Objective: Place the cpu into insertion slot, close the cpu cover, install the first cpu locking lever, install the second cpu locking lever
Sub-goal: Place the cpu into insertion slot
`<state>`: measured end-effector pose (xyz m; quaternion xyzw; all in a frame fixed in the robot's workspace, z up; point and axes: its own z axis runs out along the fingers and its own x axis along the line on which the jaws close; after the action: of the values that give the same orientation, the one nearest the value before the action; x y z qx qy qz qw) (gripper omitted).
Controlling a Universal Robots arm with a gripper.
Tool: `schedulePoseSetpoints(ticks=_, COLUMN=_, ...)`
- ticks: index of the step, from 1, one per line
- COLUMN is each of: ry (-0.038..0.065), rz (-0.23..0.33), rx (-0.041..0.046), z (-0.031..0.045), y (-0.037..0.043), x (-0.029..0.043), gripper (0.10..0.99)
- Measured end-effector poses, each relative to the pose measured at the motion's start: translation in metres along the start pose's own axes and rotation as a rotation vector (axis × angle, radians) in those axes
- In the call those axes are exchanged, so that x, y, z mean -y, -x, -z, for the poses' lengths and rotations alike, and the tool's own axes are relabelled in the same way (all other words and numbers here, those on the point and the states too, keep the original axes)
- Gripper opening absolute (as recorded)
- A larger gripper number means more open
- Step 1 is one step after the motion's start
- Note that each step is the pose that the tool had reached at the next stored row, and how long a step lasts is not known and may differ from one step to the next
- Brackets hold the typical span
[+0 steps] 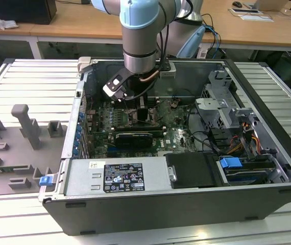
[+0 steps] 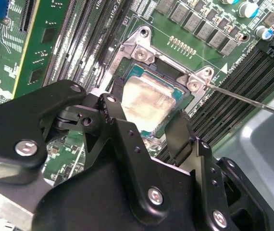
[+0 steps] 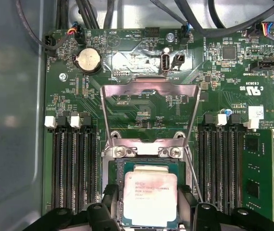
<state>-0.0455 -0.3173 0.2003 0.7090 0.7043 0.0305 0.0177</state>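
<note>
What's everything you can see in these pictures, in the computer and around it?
computer case: one, dark grey, open on the slatted table.
motherboard: one, green, inside the case.
cpu: one, silvery, in the insertion slot.
cpu cover: one, silver, standing open.
coin battery: one, silver, on the motherboard.
memory slots: two banks, black, flanking the slot.
fixtures: several, grey, table at the exterior view's left.
arm: one, grey and blue, reaching into the case.
gripper: one, black, at the cpu.

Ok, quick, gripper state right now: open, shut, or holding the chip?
Gripper: open; it sits right at the chip, which lies in the socket with the cover raised.
</note>
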Motion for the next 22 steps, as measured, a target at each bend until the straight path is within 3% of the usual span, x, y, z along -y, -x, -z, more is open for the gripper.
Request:
schedulePoseSetpoints(ticks=6, ry=0.000, rz=0.000, rx=-0.0001, z=-0.0002, y=-0.0011, x=-0.0003, gripper=0.612)
schedulePoseSetpoints(ticks=16, ry=0.000, rz=0.000, rx=0.0014, z=0.0106, y=-0.0013, x=-0.0011, gripper=0.612)
schedulePoseSetpoints(ticks=18, ry=0.000, rz=0.000, rx=0.0012, z=0.0130, y=-0.0013, x=-0.0013, gripper=0.533)
schedulePoseSetpoints(ticks=19, ry=0.000, rz=0.000, rx=0.0013, z=0.0132, y=-0.0011, x=-0.0012, gripper=0.408)
schedulePoseSetpoints(ticks=21, ry=0.000, rz=0.000, rx=0.0014, z=0.0135, y=-0.0008, x=-0.0013, gripper=0.286)
schedulePoseSetpoints(ticks=22, ry=0.000, rz=0.000, rx=0.0013, z=0.0135, y=-0.0008, x=-0.0013, gripper=0.286)
